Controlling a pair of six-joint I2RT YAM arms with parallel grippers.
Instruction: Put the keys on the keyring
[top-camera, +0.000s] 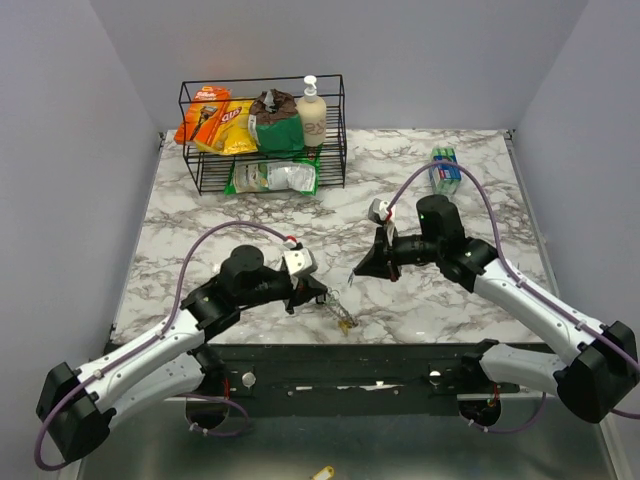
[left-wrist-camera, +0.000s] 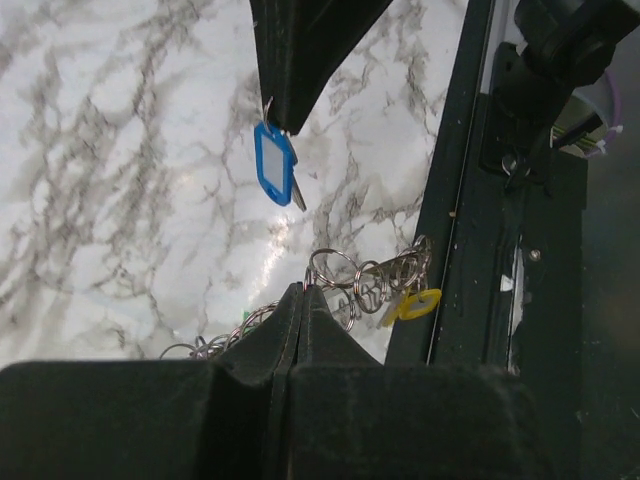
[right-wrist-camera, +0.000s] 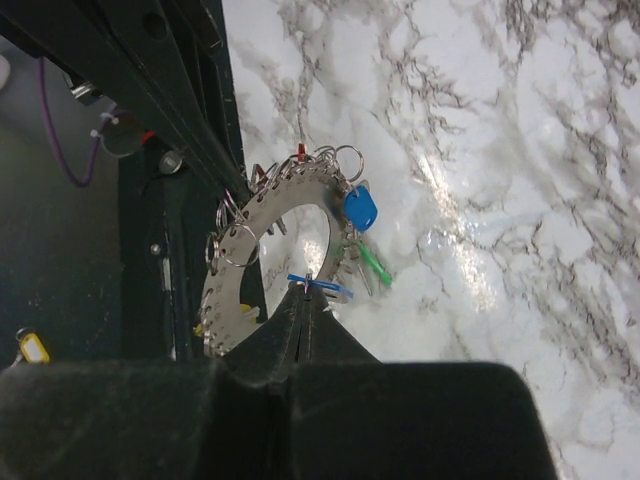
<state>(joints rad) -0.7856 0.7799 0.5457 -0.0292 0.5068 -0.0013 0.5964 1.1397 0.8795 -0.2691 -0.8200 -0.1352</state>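
Observation:
The keyring (right-wrist-camera: 262, 225) is a wide silvery ring carrying small split rings and keys with blue (right-wrist-camera: 360, 210), green (right-wrist-camera: 372, 263) and red (right-wrist-camera: 301, 152) heads. In the top view it (top-camera: 343, 315) hangs at the table's front edge. My left gripper (left-wrist-camera: 303, 291) is shut on it among the split rings (left-wrist-camera: 340, 275), with a yellow-tagged key (left-wrist-camera: 420, 303) beside. My right gripper (right-wrist-camera: 306, 290) is shut on a blue-tagged key (left-wrist-camera: 273, 165), held just above and right of the ring. In the top view the left gripper (top-camera: 322, 294) and right gripper (top-camera: 355, 275) are close together.
A black wire rack (top-camera: 265, 135) with snack bags and a bottle stands at the back left. A blue-green box (top-camera: 446, 168) lies at the back right. The black table frame (left-wrist-camera: 480, 250) runs just beside the ring. A yellow tag (right-wrist-camera: 33, 347) lies below the table.

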